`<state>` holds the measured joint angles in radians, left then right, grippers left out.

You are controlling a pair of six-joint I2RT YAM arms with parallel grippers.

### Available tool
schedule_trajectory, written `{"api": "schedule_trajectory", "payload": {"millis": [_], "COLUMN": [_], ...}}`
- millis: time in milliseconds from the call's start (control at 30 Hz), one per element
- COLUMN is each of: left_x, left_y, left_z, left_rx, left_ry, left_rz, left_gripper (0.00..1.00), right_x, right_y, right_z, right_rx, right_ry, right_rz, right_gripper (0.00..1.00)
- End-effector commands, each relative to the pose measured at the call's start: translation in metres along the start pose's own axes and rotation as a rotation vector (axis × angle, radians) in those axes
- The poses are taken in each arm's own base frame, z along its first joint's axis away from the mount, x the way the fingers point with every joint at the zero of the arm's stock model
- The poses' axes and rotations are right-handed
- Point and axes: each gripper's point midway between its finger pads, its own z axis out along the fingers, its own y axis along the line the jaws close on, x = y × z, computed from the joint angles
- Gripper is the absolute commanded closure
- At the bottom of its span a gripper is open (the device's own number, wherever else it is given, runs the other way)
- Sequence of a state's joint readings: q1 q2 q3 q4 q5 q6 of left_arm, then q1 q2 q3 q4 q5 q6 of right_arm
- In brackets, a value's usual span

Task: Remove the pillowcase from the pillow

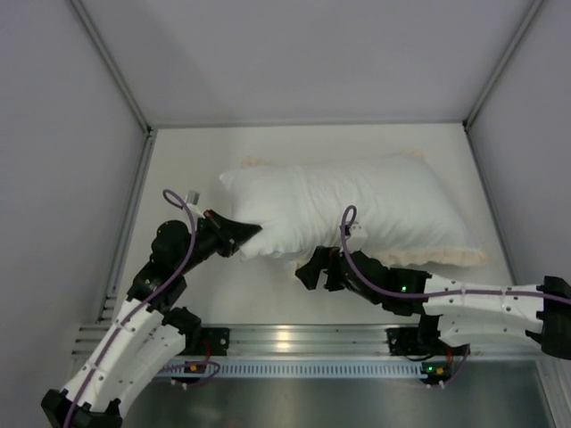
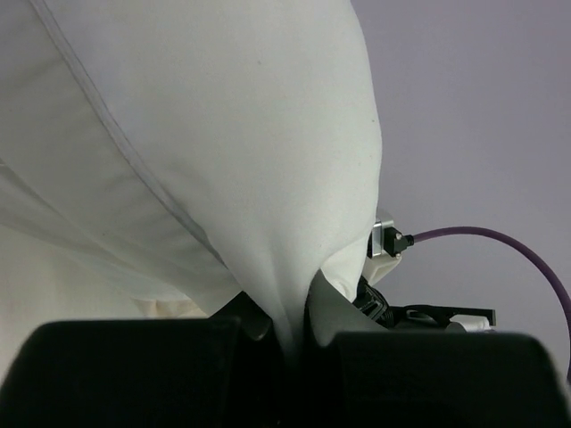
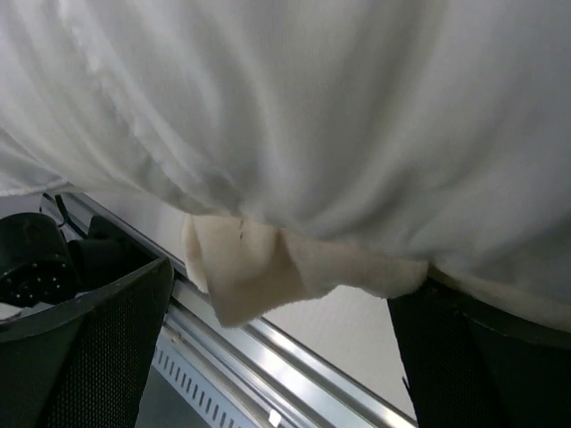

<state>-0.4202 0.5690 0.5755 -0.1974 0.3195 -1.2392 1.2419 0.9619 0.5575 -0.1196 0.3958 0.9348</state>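
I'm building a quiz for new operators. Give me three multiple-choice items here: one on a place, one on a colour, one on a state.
1. Where does the left tool grip the pillow? A) its left corner B) its far right corner C) its middle
2. What colour is the pillowcase frill under the pillow? A) red B) cream C) black
3. How is the right tool? A) shut on the pillow B) out of view C) open
Answers: 1 A, the top view shows it pinching that corner; 2 B, pale cream shows below the white fabric; 3 C, its fingers stand wide apart.
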Motion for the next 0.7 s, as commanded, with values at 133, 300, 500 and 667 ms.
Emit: {"api": "schedule_trajectory", "payload": {"millis": [133, 300, 500, 667], "left_x": [-0.016, -0.013, -0.019, -0.027], "left_y": [-0.048, -0.05, -0.056, -0.051], "left_z": [-0.012, -0.016, -0.027, -0.04], "left_rx": [0.165, 0.18, 0.139, 0.046], "left_ry": [-0.083, -0.075, -0.109, -0.158], "left_rz": [0.024, 0.029, 0.087, 0.133], "left_gripper": [1.0, 1.0, 1.0, 1.0], "right_x": [-0.038, -0.047, -0.046, -0.067], "right_y": [0.049, 0.035, -0.019, -0.1], "right_z": [0.017, 0.029, 0.019, -0.029], "right_rx": [-0.116, -0.051, 0.193, 0.428], "right_ry": [-0.171, -0.268, -0.3, -0.399], "right_rz": [0.181, 0.228, 0.193, 0.193], "right_gripper": [0.11, 0.54, 1.0, 1.0]}}
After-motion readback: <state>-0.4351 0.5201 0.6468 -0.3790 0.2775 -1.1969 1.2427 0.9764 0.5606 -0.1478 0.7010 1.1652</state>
